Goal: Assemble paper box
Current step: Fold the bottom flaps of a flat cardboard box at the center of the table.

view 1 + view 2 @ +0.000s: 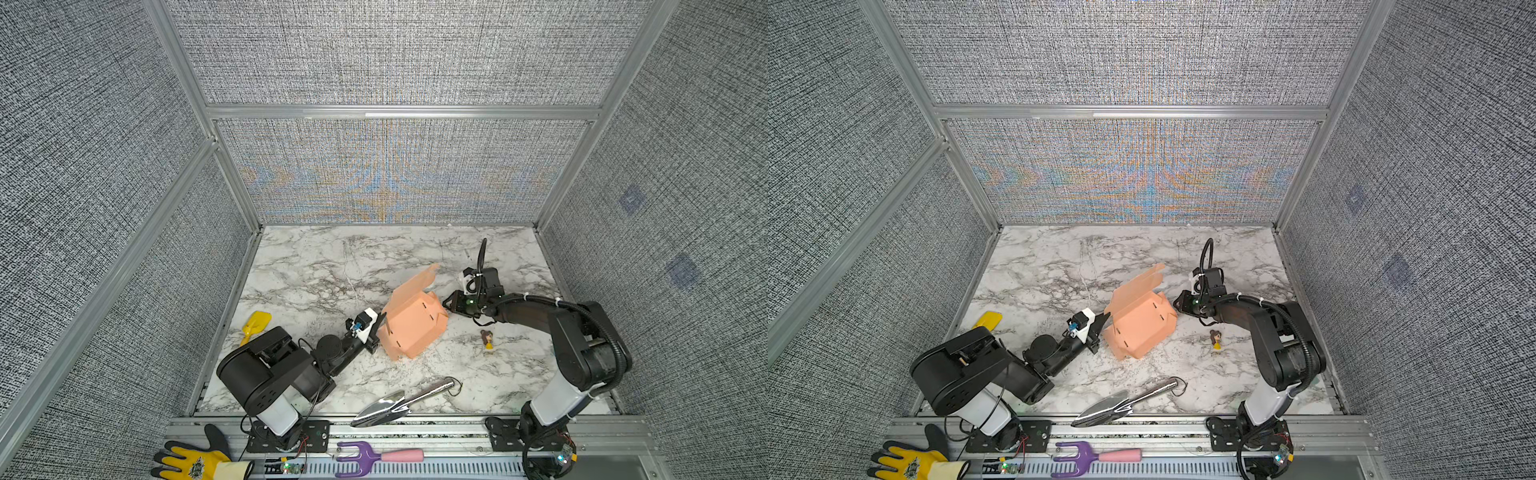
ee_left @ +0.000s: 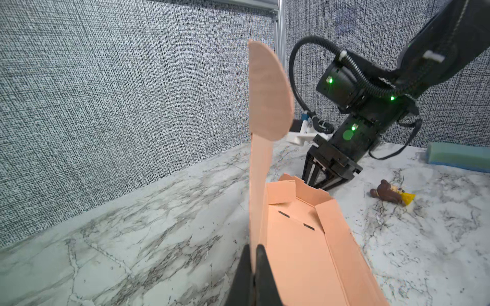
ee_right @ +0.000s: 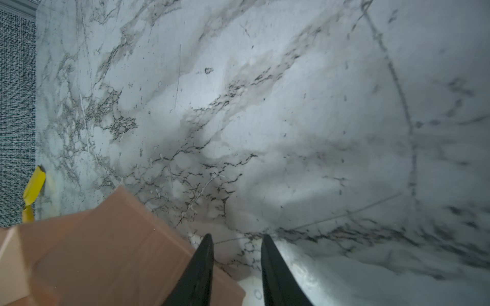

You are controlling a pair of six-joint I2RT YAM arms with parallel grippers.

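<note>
The salmon-pink paper box (image 1: 415,328) (image 1: 1140,328) sits half folded in the middle of the marble table (image 1: 332,266), its lid flap (image 2: 267,92) standing up. My left gripper (image 1: 380,328) (image 1: 1104,322) (image 2: 254,251) is shut on the left end of the box's lid flap, seen pinched between the two dark fingers in the left wrist view. My right gripper (image 1: 446,303) (image 1: 1177,301) (image 3: 236,237) is at the box's far right corner, open, with a corner of the cardboard showing between its fingers. In the right wrist view the box (image 3: 106,251) lies beside and under one finger.
A silver trowel (image 1: 399,401) lies near the front edge. A small figurine (image 1: 487,338) lies right of the box, a yellow scoop (image 1: 255,324) at the left. A yellow glove (image 1: 195,461) and a purple hand rake (image 1: 361,457) rest on the front rail. A blue-green sponge (image 2: 458,156) shows by the wall.
</note>
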